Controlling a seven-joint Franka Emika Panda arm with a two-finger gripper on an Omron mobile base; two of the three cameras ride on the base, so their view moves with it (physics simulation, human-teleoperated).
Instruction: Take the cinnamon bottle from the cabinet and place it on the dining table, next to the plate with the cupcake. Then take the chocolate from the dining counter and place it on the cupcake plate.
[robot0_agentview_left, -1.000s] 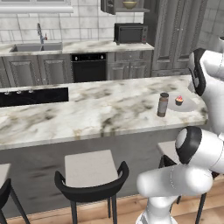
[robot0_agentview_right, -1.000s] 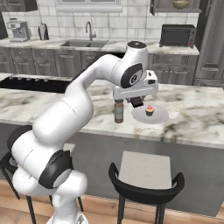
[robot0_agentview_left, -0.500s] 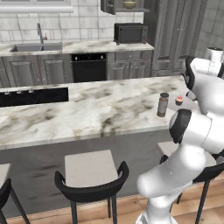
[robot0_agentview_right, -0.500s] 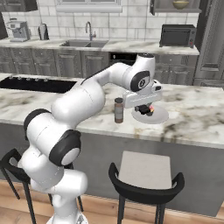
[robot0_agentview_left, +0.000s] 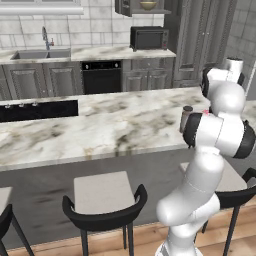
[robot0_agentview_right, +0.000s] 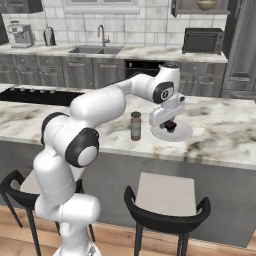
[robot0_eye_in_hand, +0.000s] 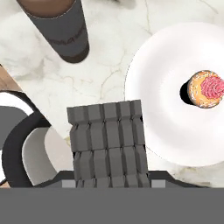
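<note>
The gripper (robot0_agentview_right: 170, 126) is squeezing the chocolate (robot0_eye_in_hand: 108, 144), a ridged grey-looking bar, and hanging low over the plate's (robot0_agentview_right: 184, 133) near edge. The plate is sitting on the dining table (robot0_agentview_right: 225, 135) (white marble with grey veins) and is holding a cupcake (robot0_eye_in_hand: 205, 89) with pink icing. The cinnamon bottle (robot0_agentview_right: 135, 126) is standing upright just beside the plate. A black stool (robot0_agentview_right: 166, 200) is waiting below the table's edge. Behind, a microwave (robot0_agentview_right: 202, 40) is resting on the wall counter.
</note>
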